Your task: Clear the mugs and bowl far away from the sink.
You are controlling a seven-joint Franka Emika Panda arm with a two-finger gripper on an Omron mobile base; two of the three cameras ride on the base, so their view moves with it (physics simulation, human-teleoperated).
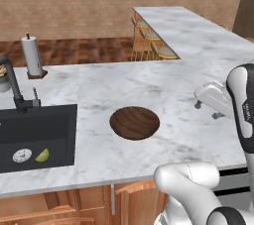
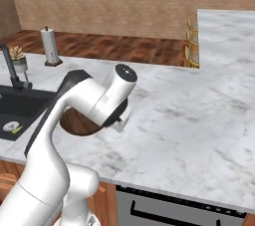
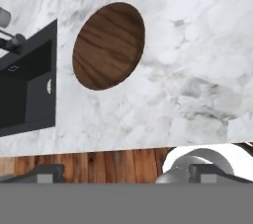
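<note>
Bowl (image 1: 134, 123) of dark wood grain sitting upright on the marble counter (image 1: 119, 87), near the black sink (image 1: 37, 137) but apart from its rim, with bare stone between. Green object (image 1: 42, 155) lying at the basin bottom just beside the round silver drain (image 1: 22, 155), probably a lime wedge. Tall black faucet (image 1: 14, 86) behind the basin, paper towel roll (image 1: 32, 55) and small potted plant (image 2: 17, 56) further back. Gripper (image 3: 126, 173) raised above the counter's front edge, 2 dark fingertips (image 3: 47, 172) set wide apart with nothing between them, so released and empty. Bowl up and left of centre in the hand view, not lined up between the fingers. Likely step: approach to the bowl, nothing yet cleared. Risks from here: fingers landing on the wide shallow rim off-centre and tipping or skidding the bowl toward the basin; low wall offering little grip, so a slip on lifting; elbow sweeping across the bowl during a reach to the sink.
</note>
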